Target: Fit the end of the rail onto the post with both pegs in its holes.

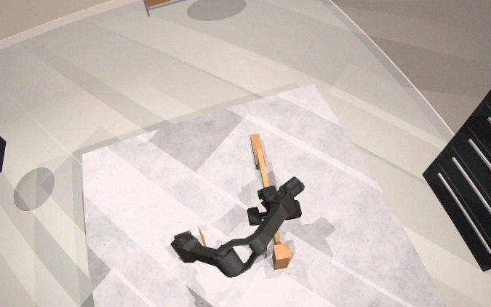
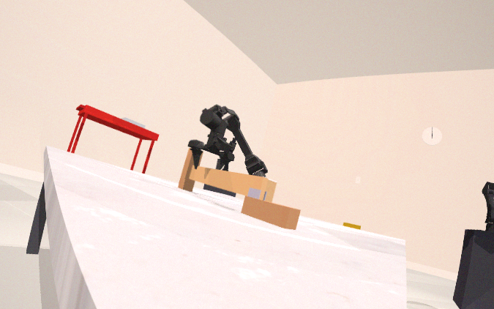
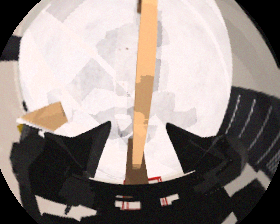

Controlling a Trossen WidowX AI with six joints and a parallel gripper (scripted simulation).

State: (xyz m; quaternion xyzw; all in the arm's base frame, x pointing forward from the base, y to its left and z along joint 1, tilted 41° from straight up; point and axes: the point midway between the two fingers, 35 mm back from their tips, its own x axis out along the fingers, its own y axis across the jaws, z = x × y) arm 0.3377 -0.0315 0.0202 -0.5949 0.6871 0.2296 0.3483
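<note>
Long wooden rail point(image 1: 265, 179) level between post point(image 1: 281, 256) and footboard block point(image 2: 271, 211)

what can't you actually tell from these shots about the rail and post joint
- Pegs and holes: not visible in any view; in the top view the arm covers the rail near the post.
- Rail end touching the post: in the exterior view the gripper covers part of the joint by the post, and it is small.
- Wrist view: the rail's near end shows just above the camera's own black housing; the post is in frame at the bottom.
- Bracket seating: too small to judge.
</note>
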